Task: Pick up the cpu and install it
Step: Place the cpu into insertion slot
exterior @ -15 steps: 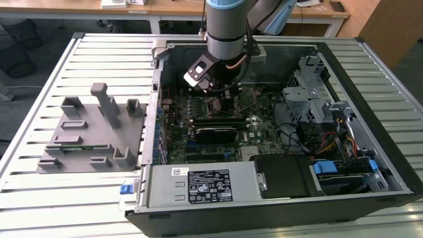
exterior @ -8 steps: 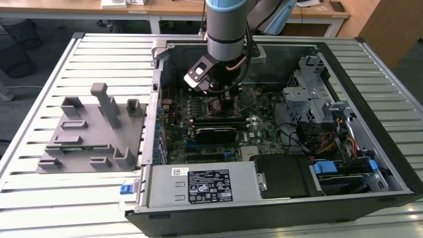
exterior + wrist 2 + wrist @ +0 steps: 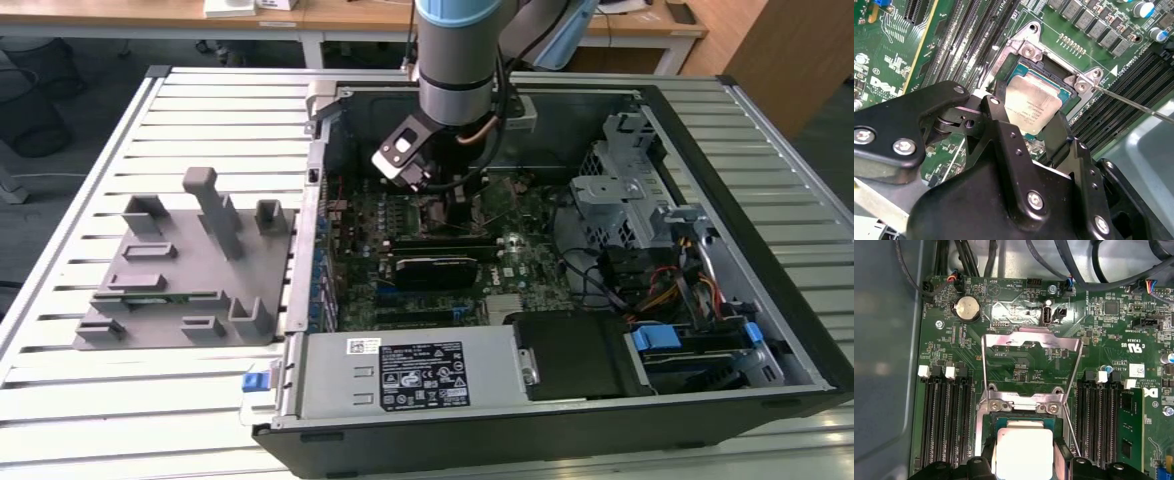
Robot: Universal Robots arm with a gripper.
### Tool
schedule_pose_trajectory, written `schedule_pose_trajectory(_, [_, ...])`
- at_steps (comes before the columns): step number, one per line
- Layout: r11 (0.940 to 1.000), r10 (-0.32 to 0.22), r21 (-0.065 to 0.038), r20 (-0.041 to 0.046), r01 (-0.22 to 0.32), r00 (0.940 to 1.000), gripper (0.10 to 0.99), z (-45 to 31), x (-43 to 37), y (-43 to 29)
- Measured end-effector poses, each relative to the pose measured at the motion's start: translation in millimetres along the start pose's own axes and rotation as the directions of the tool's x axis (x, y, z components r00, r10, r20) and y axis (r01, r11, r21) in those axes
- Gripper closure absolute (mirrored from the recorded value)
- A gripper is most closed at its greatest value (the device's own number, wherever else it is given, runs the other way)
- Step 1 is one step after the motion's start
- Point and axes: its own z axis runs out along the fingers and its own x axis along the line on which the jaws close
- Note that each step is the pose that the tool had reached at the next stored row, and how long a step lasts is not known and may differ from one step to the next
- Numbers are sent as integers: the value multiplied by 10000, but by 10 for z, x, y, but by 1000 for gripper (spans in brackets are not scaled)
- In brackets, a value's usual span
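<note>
Claw (image 3: pixel 1030 125) is clamped on cpu (image 3: pixel 1033 102), we reckon. It hangs flat, straight over socket (image 3: pixel 1051 74), edges squared to it; lid (image 3: pixel 1029 347) open.

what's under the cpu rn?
The black socket in its metal frame, with the load plate flipped open. The cpu, clamped by the gripper, covers the contacts, so seating can't be judged.

Metal beside matt plastic.
Satin silvery metal on the cpu (image 3: pixel 1034 102); matt black claw (image 3: pixel 1029 115); shiny bare-metal socket frame (image 3: pixel 1029 347); matt grey plastic fixture (image 3: pixel 174 270) at nine o'clock of the case (image 3: pixel 534 450).
</note>
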Motion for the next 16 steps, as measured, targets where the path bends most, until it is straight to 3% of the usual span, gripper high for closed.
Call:
schedule_pose_trajectory(11, [10000,0,3,-3,0,10000,545,13,0,-1])
schedule_pose_trajectory(13, [10000,0,3,-2,0,10000,533,13,0,-1])
schedule_pose_trajectory(14, [10000,1,3,-2,-1,10000,471,13,0,-1])
schedule_pose_trajectory(16, [10000,-1,3,-3,1,10000,471,13,1,0])
